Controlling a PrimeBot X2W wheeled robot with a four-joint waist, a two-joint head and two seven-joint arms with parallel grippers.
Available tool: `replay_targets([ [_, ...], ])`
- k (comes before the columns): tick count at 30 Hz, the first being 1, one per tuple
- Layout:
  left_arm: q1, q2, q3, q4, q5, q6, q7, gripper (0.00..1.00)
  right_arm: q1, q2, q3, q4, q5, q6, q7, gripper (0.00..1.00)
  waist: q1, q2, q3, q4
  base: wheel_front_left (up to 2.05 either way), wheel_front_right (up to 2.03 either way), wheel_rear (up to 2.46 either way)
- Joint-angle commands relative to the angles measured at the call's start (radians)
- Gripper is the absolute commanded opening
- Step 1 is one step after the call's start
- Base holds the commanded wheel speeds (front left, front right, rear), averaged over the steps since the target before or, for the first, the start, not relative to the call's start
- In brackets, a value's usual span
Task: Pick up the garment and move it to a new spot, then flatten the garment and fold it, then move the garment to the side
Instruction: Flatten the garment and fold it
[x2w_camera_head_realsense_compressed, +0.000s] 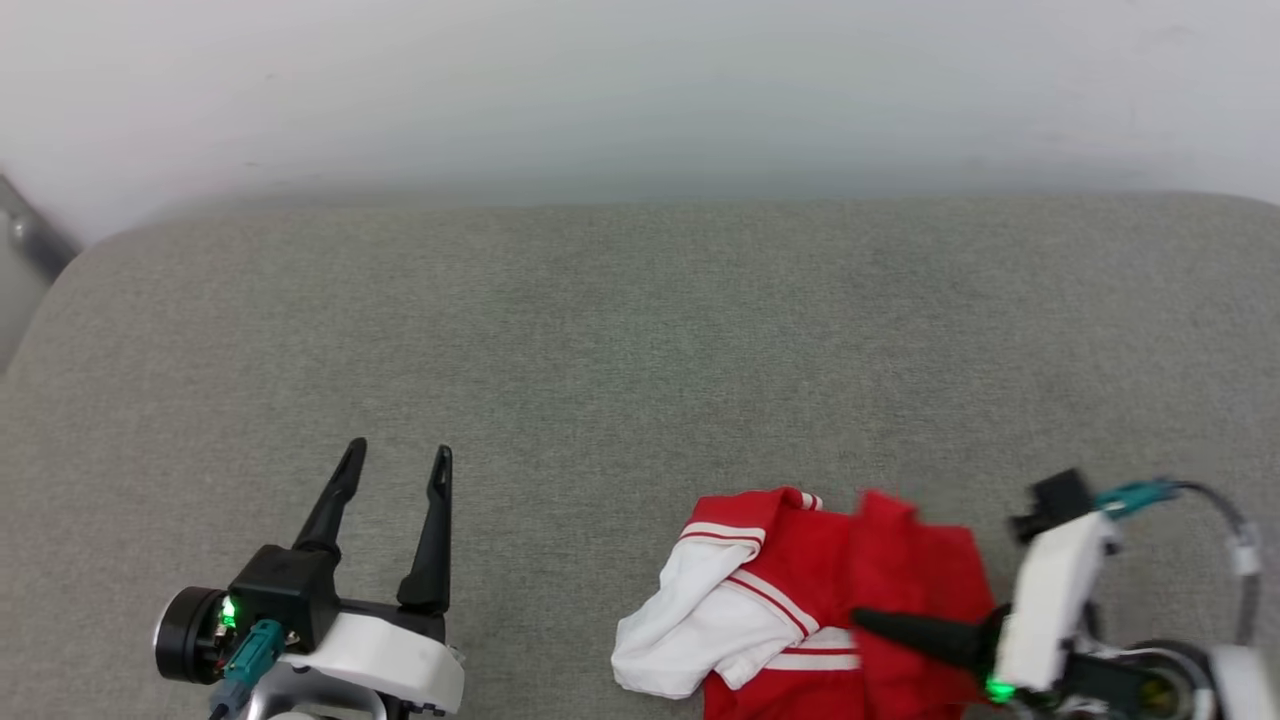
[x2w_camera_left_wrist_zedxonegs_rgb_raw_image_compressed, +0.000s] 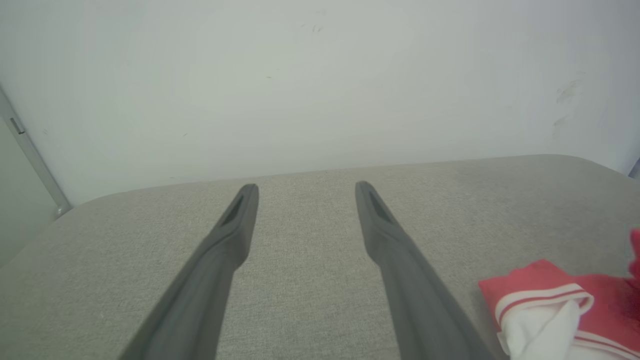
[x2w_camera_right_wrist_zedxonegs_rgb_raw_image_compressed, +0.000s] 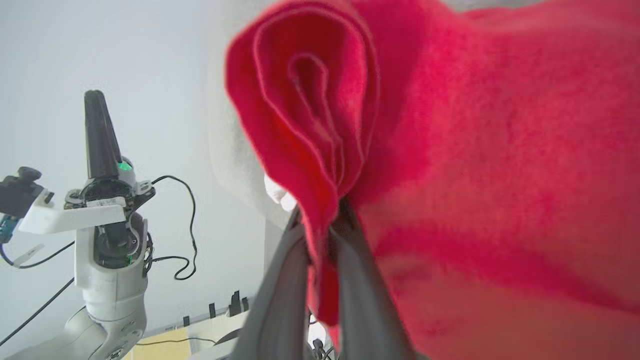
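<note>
2 right fingers (x2w_camera_head_realsense_compressed: 920, 632) pinch the garment (x2w_camera_head_realsense_compressed: 800, 560) (grey fabric surface (x2w_camera_head_realsense_compressed: 640, 350) beneath).

Head view: high above the grey cushion (x2w_camera_head_realsense_compressed: 640, 330), looking down and forward to the wall (x2w_camera_head_realsense_compressed: 640, 90).
Left wrist view: low over the cushion, facing the wall, shirt (x2w_camera_left_wrist_zedxonegs_rgb_raw_image_compressed: 545, 305) at right edge.
Right wrist view: pressed close to the shirt.
Shared: shirt, all three; cushion, head and left wrist.
</note>
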Motion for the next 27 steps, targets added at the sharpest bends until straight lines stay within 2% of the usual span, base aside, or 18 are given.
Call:
replay_targets([
  [1, -0.009, -0.001, -0.007, 0.004, -0.005, -0.005, 0.003, 1.0, -0.011, 0.007, 0.056, 0.02, 0.037, 0.0, -0.021, 0.0, 0.0, 0.0, -0.004, 0.01, 0.0, 0.0, 0.0],
  [6, -0.022, -0.007, -0.016, 0.016, -0.005, -0.015, 0.002, 1.0, -0.046, 0.005, 0.227, 0.083, 0.129, 0.0, -0.126, 0.0, 0.0, 0.0, -0.004, 0.03, 0.0, 0.0, 0.0],
  [11, -0.031, -0.013, -0.025, 0.03, -0.009, -0.024, -0.002, 1.0, -0.103, 0.005, 0.373, 0.156, 0.151, 0.0, -0.236, 0.0, 0.0, 0.0, 0.002, 0.044, 0.0, 0.0, 0.0],
  [12, -0.034, -0.015, -0.027, 0.032, -0.01, -0.026, -0.003, 1.0, -0.112, 0.005, 0.402, 0.168, 0.148, 0.0, -0.259, 0.08, 0.0, 0.0, 0.003, 0.046, 0.0, 0.0, 0.0],
  [13, -0.037, -0.017, -0.029, 0.035, -0.01, -0.028, -0.005, 1.0, -0.119, 0.005, 0.421, 0.179, 0.149, 0.0, -0.28, 0.91, 0.0, 0.0, 0.003, 0.048, 0.0, 0.0, 0.0],
  [14, -0.038, -0.018, -0.03, 0.039, -0.011, -0.03, -0.007, 1.0, -0.128, 0.005, 0.441, 0.188, 0.149, 0.0, -0.298, 1.0, 0.0, 0.0, 0.003, 0.05, 0.0, 0.0, 0.0],
  [18, -0.036, -0.021, -0.032, 0.055, -0.013, -0.032, -0.012, 1.0, -0.155, 0.0, 0.495, 0.192, 0.104, 0.0, -0.345, 1.0, 0.0, 0.0, -0.003, 0.05, 0.0, 0.0, 0.0],
  [22, -0.021, -0.023, -0.03, 0.066, -0.018, -0.032, -0.019, 1.0, -0.172, -0.057, 0.532, 0.127, 0.05, 0.0, -0.402, 1.0, 0.0, 0.0, -0.016, 0.043, 0.0, 0.0, 0.0],
  [24, -0.015, -0.025, -0.032, 0.07, -0.019, -0.031, -0.021, 1.0, -0.177, -0.096, 0.539, 0.084, -0.01, 0.0, -0.466, 1.0, 0.0, 0.0, -0.025, 0.038, 0.0, 0.0, 0.0],
  [27, -0.01, -0.027, -0.03, 0.074, -0.021, -0.028, -0.026, 1.0, -0.18, -0.169, 0.512, 0.055, -0.182, 0.0, -0.608, 1.0, 0.0, 0.0, -0.033, 0.031, 0.0, 0.0, 0.0],
])
